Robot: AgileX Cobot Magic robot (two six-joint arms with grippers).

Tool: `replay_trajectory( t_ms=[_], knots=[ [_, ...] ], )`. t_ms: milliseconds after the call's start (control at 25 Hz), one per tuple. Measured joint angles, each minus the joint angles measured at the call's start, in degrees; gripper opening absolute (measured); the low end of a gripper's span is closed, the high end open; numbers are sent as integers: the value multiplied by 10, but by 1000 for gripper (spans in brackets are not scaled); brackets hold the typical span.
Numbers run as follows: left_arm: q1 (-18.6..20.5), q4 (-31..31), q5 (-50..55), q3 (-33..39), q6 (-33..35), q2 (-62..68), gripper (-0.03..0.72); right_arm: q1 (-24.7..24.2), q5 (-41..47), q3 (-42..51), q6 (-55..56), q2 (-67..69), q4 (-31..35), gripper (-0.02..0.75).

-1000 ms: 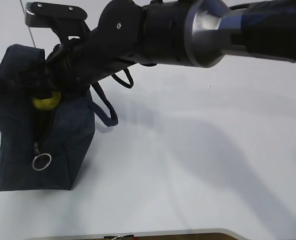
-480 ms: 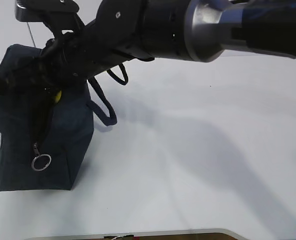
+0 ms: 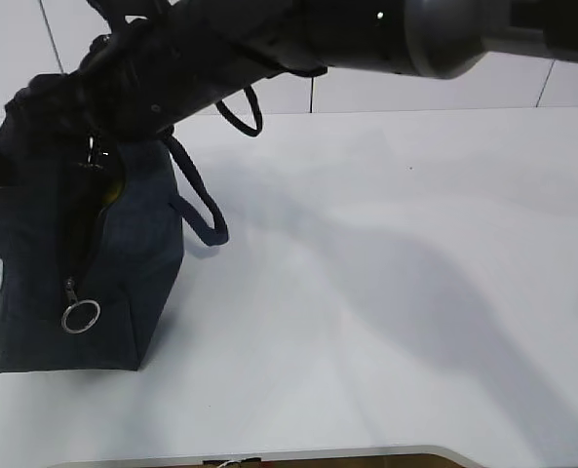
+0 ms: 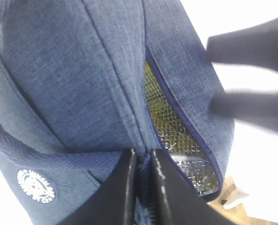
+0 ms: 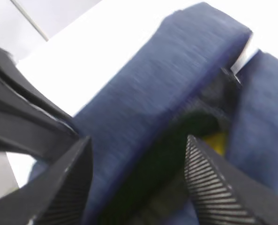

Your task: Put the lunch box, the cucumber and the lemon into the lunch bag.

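1. Lunch bag (image 3: 84,263): stands upright at the left of the white desk (image 3: 386,292), its zipper slit parted and its silver ring pull (image 3: 80,316) hanging low.
2. Left pincer (image 4: 143,187): jaws together, clamped on the bag's fabric beside the opening.
3. Right pincer (image 5: 139,178): jaws apart, empty, above the opening.
4. Lemon (image 5: 217,140): a yellow sliver inside the bag.
5. Loop handle (image 3: 201,200): droops to the bag's right.

exterior – slanted down, frontal | wrists – close above lunch bag (image 3: 84,263)
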Motion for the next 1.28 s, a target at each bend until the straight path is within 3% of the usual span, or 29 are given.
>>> replay_trajectory(
  t_ms=[480,840,1040,1280],
  knots=[
    [0,0,1,0,0,0,12,-81,131,-2,42,-15,-11,492],
    [0,-1,1,0,0,0,12,-85,182,-2,97,-23,-26,492],
    [0,-1,1,0,1,0,12,-85,179,-2,164,-23,-80,492],
    [0,-1,1,0,1,0,12,-87,165,-2,176,-23,-64,492]
  ],
)
